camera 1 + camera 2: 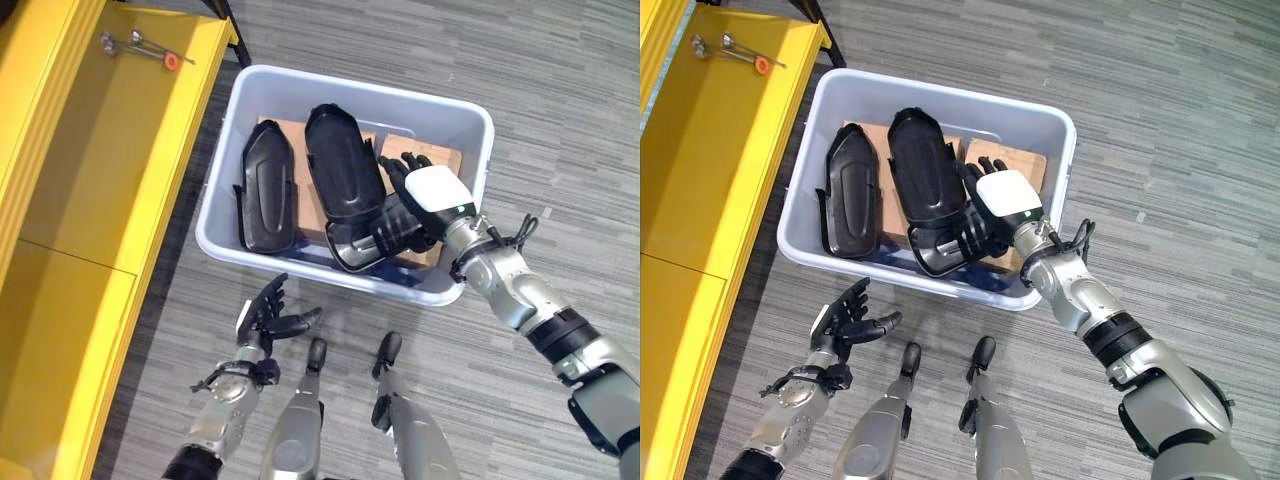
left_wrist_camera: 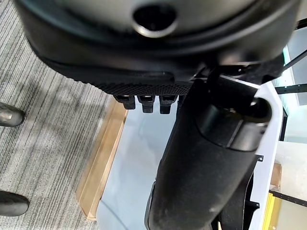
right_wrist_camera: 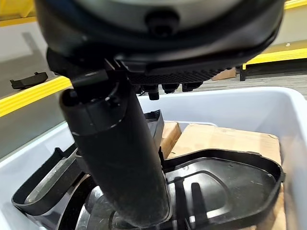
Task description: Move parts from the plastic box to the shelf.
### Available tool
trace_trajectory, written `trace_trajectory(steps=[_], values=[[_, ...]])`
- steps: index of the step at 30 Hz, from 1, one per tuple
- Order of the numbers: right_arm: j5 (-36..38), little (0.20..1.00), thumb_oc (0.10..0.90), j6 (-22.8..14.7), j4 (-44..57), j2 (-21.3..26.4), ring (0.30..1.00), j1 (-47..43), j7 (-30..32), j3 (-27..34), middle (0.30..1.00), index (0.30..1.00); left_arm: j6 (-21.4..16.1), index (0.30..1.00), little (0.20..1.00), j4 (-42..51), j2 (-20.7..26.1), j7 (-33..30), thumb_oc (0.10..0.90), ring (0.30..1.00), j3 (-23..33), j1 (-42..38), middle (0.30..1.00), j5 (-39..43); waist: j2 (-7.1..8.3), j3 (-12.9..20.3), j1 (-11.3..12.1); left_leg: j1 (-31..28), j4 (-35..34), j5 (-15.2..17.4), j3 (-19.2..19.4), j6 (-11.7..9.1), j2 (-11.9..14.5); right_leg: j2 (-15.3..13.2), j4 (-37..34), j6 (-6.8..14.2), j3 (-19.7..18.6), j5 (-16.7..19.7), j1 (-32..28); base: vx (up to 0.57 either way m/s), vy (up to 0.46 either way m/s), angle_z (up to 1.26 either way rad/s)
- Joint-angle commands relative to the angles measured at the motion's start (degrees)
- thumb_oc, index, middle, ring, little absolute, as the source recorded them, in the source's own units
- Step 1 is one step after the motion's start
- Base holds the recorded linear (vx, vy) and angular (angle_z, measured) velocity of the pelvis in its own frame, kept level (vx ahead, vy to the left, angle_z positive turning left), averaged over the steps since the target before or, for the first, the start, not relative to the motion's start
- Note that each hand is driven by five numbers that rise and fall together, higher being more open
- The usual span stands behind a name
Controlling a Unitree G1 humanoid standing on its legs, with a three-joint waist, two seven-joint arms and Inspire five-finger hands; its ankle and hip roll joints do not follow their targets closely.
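A pale grey plastic box stands on the floor with three black moulded parts lying on cardboard. One part lies at the box's left. Another part lies in the middle, tilted. My right hand reaches into the box from the right, its fingers spread open above the black parts. My left hand hovers over the carpet just in front of the box, fingers relaxed and holding nothing.
A yellow shelf runs along the left, close to the box. Some wrenches and a small orange piece lie at its far end. Grey striped carpet lies to the right of the box and beyond it.
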State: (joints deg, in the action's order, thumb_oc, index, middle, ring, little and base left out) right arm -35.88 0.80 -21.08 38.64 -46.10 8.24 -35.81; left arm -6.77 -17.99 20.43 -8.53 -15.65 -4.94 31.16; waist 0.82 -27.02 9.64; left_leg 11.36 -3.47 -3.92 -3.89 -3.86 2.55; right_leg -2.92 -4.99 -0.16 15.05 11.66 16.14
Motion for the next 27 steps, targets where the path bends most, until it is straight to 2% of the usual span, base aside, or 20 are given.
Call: trace_trajectory(steps=[1,27], values=[[-1.01,1.0,0.9,-0.64,3.22,1.46,1.0,-9.37,5.12,-2.07,1.0,1.0,-4.74,1.0,1.0,4.77,2.26,-1.06,0.9,1.0,-0.56,-0.69,1.0,-0.46,1.95,2.63,0.11,2.56,-1.47,-3.22,2.39,0.05,0.87,-4.76,2.29,6.23,-2.88,-5.56,-4.16,0.04,0.0,0.07],[2.09,1.0,0.9,0.21,1.36,-3.15,1.0,-11.59,5.39,-3.87,1.0,1.0,-5.08,1.0,1.0,5.75,2.24,-3.91,0.9,1.0,-0.22,-2.04,1.0,0.11,3.3,0.1,2.64,5.79,0.48,-2.25,0.32,0.93,-0.47,-6.06,2.7,6.68,-1.06,-6.12,-3.65,0.02,0.005,0.05]])
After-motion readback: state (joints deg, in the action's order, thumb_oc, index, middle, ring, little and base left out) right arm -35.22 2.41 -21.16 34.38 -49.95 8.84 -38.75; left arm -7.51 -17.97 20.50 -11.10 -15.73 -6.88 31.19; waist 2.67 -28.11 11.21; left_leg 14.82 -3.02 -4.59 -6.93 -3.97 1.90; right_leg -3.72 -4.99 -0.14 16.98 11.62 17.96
